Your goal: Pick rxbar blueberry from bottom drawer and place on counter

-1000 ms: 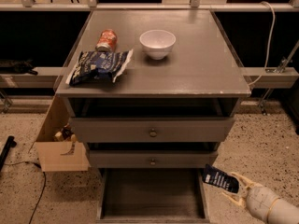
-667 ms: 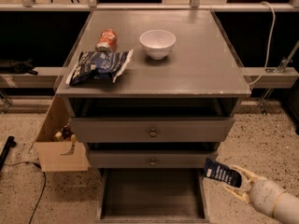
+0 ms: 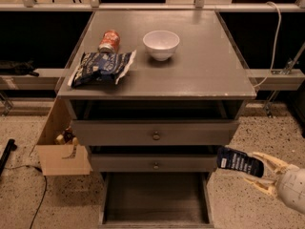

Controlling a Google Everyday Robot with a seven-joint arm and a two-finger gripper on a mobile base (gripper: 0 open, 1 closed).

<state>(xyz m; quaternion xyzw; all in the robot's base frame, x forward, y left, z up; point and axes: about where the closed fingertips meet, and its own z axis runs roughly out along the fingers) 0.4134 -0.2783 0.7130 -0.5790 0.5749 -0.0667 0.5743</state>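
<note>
My gripper [image 3: 259, 171] is at the lower right, to the right of the cabinet. It is shut on the rxbar blueberry [image 3: 239, 161], a flat dark navy bar with white text, held about level with the second knobbed drawer. The bottom drawer [image 3: 156, 197] is pulled open below, and its grey inside shows nothing in it. The counter [image 3: 200, 66] is the grey top of the cabinet, above and to the left of the bar.
On the counter are a blue-and-white chip bag [image 3: 100, 67], a red can [image 3: 109, 40] lying on its side and a white bowl [image 3: 161, 44]. A cardboard box [image 3: 59, 149] stands left of the cabinet. A cable [image 3: 274, 42] hangs at the right.
My gripper has lifted the bar up and out of the bottom drawer area, to the height of the lower knobbed drawer at the cabinet's right side.
</note>
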